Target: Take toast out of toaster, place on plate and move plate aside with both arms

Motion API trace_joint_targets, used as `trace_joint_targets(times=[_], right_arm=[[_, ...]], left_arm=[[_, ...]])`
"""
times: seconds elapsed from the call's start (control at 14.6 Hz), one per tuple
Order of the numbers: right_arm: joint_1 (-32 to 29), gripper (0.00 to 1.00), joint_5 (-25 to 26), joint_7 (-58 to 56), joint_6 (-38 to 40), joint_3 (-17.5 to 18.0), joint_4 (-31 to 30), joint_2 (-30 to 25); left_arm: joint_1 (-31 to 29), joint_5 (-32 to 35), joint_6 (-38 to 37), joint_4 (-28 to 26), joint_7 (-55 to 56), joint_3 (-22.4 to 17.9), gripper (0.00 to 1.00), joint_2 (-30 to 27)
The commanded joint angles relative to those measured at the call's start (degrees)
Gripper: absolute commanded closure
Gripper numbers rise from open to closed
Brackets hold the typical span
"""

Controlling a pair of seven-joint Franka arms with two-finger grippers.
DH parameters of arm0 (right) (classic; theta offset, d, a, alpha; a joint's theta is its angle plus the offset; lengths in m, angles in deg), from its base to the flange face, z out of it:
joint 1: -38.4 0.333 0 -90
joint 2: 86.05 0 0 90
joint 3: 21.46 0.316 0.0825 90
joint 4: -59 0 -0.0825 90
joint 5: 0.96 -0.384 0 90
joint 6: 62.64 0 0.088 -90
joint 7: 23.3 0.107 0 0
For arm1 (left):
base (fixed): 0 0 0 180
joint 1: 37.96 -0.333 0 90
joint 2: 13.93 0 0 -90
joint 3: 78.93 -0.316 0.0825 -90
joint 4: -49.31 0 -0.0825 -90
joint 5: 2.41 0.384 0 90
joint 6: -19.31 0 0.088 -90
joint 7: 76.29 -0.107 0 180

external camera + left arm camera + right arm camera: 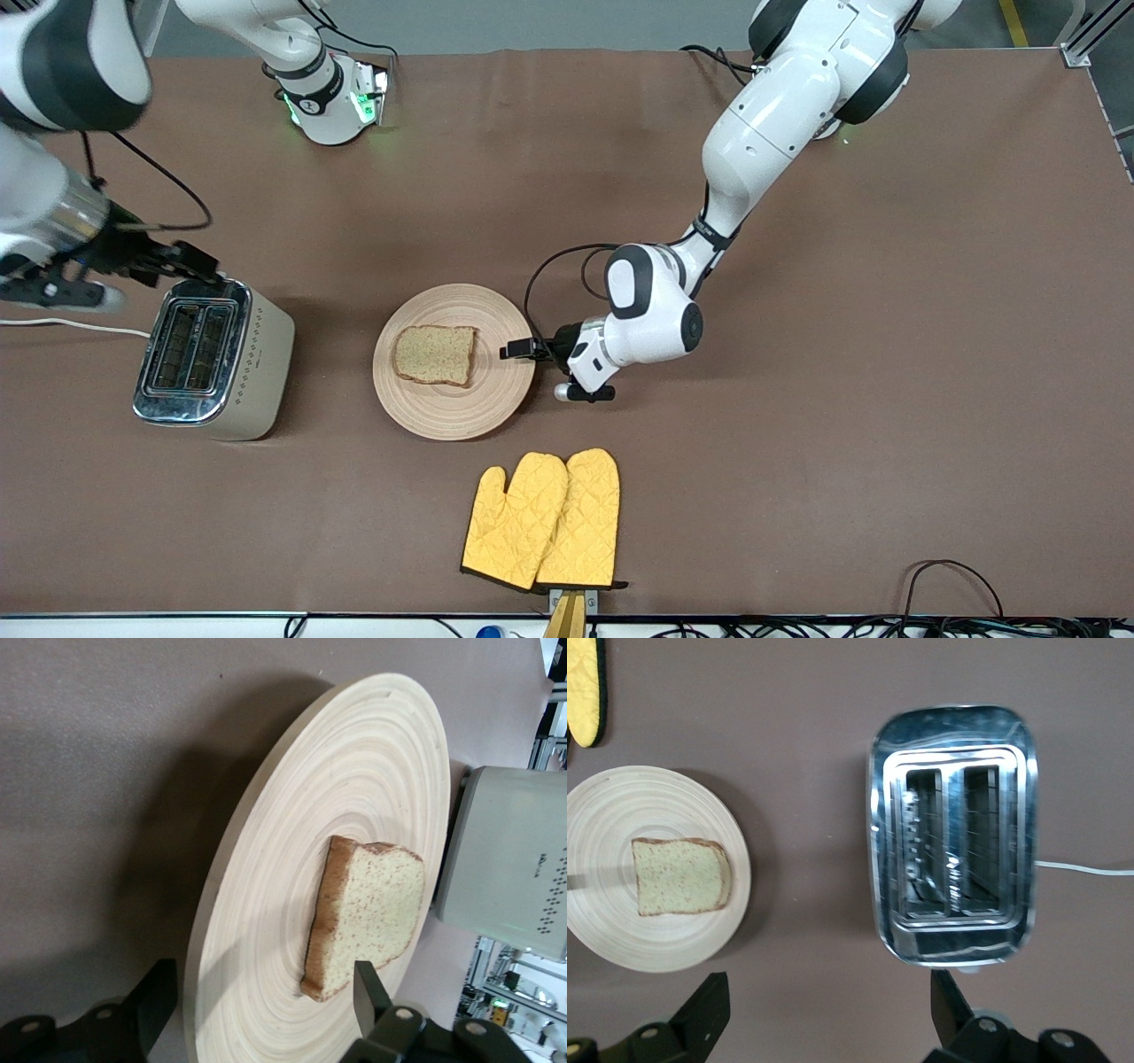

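We find the speckled brown toast slice (435, 354) lying on the round pale wooden plate (452, 412). The left gripper (518, 349) sits at the plate's rim, jaws spread astride it, not clamped. The right gripper (190, 263) hovers over the silver toaster (213, 359), jaws released.

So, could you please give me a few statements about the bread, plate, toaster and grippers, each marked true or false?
1. The speckled brown toast slice lies on the round pale wooden plate. True.
2. Both slots of the shiny silver toaster hold bread. False: both are empty.
3. The left gripper is at the plate's rim, its fingers either side of the edge. True.
4. The right gripper grips the toast. False: it is open over the toaster.
5. The yellow quilted oven mitts lie on the plate. False: on the table, nearer the front camera.
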Motion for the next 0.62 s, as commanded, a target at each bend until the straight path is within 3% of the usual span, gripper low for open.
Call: trace_joint_targets(times=[0.0,0.14,0.34,0.48,0.55], right_arm=[[-2.9,0.00,3.2,-5.1,2.4,0.8,-0.4,-5.0],[-4.1,0.00,3.8,-6.3,4.9,0.9,2.4,-4.9],[-4.2,0.00,4.5,-6.2,8.3,1.0,7.5,-3.7],[-4.0,0.00,4.5,-5.7,8.6,1.0,8.7,-3.4],[-3.9,0.00,4.5,-5.7,8.8,1.0,9.4,-3.3]], left_arm=[[0.4,-1.3,1.4,1.6,-3.7,0.0,0.16,1.7],[0.5,-1.2,1.8,1.6,-4.4,0.0,0.26,1.7],[0.9,-1.2,2.6,1.4,-5.8,0.0,0.69,1.7],[0.9,-1.2,2.6,1.4,-5.8,0.0,0.89,1.7],[0.9,-1.2,2.6,1.4,-5.8,0.0,0.95,1.7]])
